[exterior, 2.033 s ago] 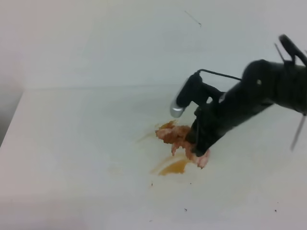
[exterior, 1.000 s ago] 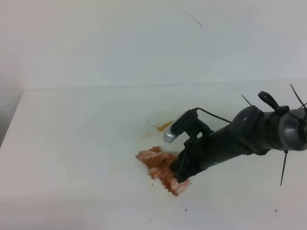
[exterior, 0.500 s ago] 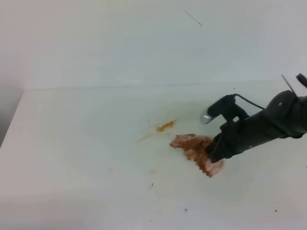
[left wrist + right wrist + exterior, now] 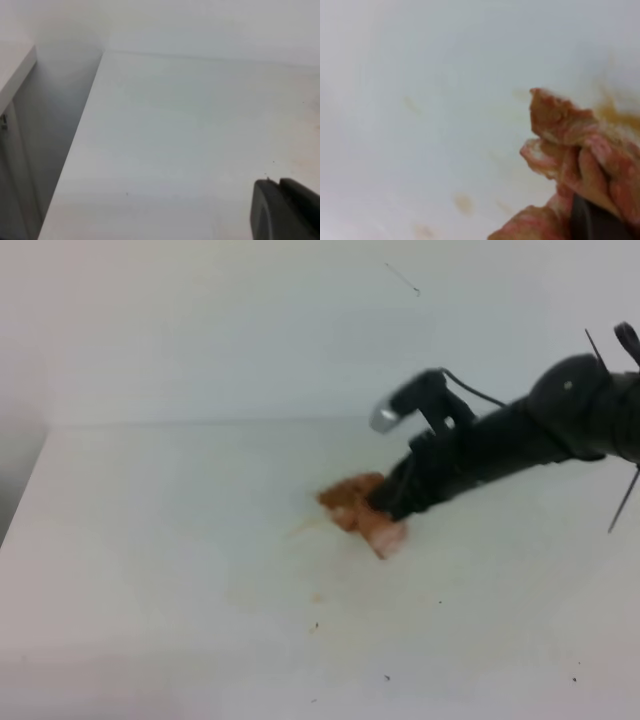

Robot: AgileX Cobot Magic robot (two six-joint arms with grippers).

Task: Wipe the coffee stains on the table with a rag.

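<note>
pinching the rag, the right gripper fingers press it onto the table; faint coffee stains lie just beside the fingers.

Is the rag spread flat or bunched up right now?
Bunched up. The rag is a wrinkled wad pinched in the right hand and pressed on the table; the right wrist view shows thick folds.

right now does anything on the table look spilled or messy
Yes. Faint orange-brown smears of the coffee stains streak the white table just left of the rag, with a small spot nearer the front. The rag is itself stained brown, clamped in the right gripper. Otherwise only tiny dark specks show.
</note>
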